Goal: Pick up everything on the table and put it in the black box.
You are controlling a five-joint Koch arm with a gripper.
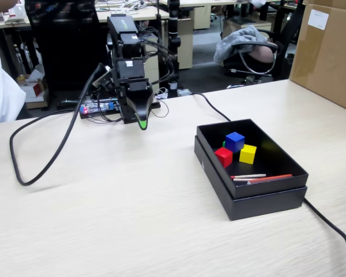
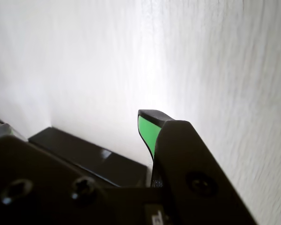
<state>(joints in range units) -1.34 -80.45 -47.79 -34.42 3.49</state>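
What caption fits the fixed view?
Cubes lie inside the black box while the gripper hangs above the table.

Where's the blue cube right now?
In the fixed view the blue cube is inside the black box on the table's right side, perched above the red cube and yellow cube.

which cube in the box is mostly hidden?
The green cube. In the fixed view only a sliver of it shows behind the red cube and beside the blue cube; those two and the yellow cube show in full.
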